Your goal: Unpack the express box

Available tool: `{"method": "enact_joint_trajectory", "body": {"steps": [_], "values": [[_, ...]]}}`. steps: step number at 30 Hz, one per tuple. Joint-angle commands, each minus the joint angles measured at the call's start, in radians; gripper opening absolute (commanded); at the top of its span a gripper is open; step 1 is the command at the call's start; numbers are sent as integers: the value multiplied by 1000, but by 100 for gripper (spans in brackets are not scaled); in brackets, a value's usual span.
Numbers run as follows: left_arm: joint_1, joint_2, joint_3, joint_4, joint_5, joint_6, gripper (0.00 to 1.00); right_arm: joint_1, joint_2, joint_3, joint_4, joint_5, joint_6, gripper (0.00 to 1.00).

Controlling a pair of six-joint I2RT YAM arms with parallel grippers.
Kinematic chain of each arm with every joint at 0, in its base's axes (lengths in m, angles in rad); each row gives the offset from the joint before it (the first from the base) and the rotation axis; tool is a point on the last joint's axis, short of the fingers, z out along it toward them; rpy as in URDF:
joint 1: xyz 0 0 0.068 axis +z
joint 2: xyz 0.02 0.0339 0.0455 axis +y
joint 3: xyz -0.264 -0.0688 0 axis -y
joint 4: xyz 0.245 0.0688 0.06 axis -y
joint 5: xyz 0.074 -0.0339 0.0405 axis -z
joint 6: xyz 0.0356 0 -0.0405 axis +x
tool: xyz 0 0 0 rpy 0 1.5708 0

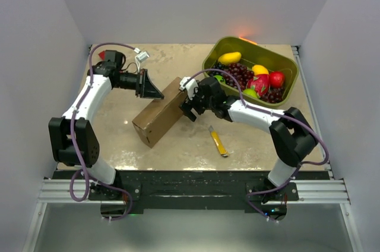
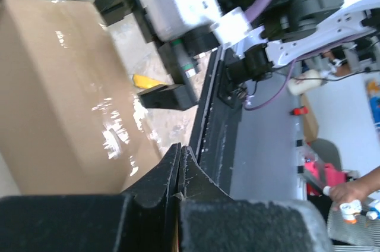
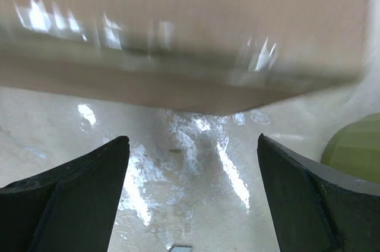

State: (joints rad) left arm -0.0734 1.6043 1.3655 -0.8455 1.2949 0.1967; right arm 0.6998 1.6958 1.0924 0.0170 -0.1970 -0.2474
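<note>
express box: plain brown cardboard, lid closed, lying flat and diagonal at mid-table, its surface glossy with glare.

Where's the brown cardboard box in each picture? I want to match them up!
Top external: the express box lies slanted near the middle of the table.
Left wrist: the box fills the left side, seen close up.
Right wrist: the box stretches across the top, blurry.
Shared landmark: the shiny tan table under the box shows in all three.
</note>
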Motion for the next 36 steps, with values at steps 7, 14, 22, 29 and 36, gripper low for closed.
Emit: {"method": "enact_joint_trajectory", "body": {"steps": [7,14,22,29,36], "values": [[-9,-144,38,46,-368,75,71,-3,-47,52,0,-5,5,91],[-169,-175,64,63,-625,-5,98,-3,-50,35,9,-15,30,91],[-299,-204,37,40,-939,46,100,-3,-61,31,20,-15,51,91],[-347,-198,-14,72,-951,29,100,-3,-73,14,26,-16,65,91],[-381,-181,-23,68,-1010,49,100,-3,-76,9,29,-18,69,91]]}}
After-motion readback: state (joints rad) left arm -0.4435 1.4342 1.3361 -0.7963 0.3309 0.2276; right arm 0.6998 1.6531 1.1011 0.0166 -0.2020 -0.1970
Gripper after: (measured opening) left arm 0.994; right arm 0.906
